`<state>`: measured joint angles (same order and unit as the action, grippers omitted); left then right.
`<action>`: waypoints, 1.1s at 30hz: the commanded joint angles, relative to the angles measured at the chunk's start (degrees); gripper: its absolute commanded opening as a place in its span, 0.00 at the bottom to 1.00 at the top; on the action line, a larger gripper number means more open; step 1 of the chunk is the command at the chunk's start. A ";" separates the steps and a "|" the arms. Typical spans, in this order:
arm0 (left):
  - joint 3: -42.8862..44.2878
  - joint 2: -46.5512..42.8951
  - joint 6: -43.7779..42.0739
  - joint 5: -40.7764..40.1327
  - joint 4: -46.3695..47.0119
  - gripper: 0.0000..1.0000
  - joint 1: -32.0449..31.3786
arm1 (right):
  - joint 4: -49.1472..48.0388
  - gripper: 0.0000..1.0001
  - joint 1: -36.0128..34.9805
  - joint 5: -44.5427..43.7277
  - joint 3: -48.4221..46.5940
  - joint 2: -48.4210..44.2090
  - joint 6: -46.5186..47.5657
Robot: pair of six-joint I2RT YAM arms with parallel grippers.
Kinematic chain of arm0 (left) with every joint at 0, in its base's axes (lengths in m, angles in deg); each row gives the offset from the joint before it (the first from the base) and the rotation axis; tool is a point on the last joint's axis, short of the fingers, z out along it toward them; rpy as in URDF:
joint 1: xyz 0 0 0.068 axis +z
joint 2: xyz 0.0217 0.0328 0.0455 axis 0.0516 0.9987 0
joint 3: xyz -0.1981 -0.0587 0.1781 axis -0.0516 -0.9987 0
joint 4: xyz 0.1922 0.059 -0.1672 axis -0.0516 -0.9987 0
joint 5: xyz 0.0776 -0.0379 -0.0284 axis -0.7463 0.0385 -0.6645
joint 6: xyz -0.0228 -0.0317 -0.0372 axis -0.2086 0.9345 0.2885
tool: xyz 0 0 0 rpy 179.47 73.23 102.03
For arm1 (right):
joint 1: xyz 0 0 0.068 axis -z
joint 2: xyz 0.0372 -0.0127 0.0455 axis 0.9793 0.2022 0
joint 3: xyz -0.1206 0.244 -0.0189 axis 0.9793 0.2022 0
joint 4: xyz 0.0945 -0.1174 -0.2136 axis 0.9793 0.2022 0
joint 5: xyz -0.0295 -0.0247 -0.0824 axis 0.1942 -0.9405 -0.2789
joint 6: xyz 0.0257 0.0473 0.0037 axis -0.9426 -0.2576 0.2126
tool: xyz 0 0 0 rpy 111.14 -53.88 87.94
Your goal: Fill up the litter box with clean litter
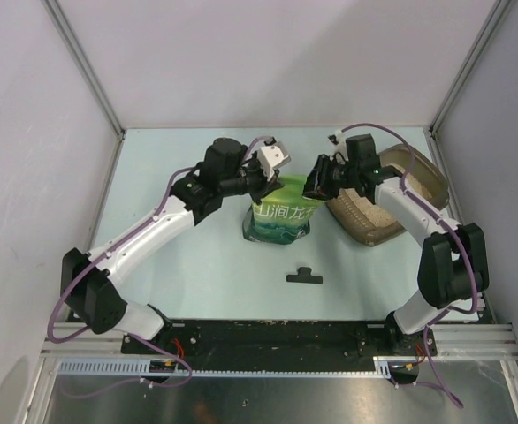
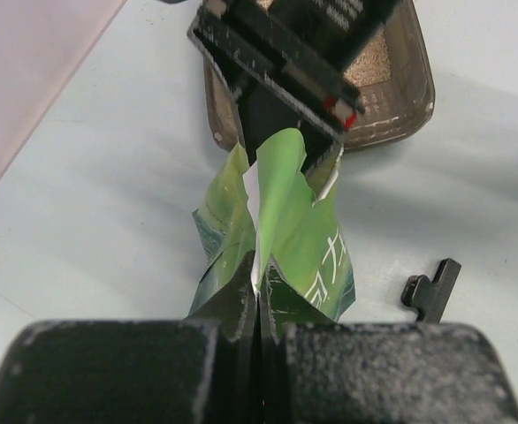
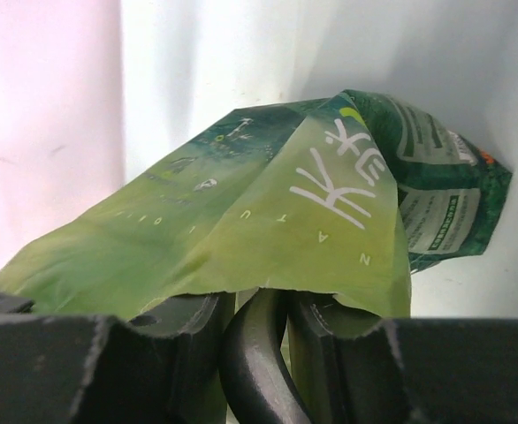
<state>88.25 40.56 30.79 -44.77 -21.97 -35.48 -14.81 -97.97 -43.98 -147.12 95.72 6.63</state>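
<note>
At the frame's centre, the left gripper (image 2: 257, 300) was clamped on one top edge of the green bag (image 1: 281, 221), the right gripper (image 3: 259, 305) on a scoop in the bag's opening; the litter box (image 1: 378, 238), holding litter (image 1: 421, 184), sat just right.

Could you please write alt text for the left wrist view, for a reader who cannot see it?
The left hand pinches the top edge of a green bag, while the right hand holds a scoop in the bag's opening. Beyond them a brown litter box holds pale litter; a black clip lies on the table.
</note>
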 commanded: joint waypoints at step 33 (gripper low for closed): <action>-0.19 -5.57 -15.52 -4.68 2.48 0.00 0.20 | 3.63 0.00 26.49 28.64 -0.17 -7.94 -0.75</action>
<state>84.21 36.63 17.46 -45.62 -20.74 -36.44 -11.48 -76.05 -16.20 -146.66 91.61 3.37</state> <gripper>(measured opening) 0.005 0.305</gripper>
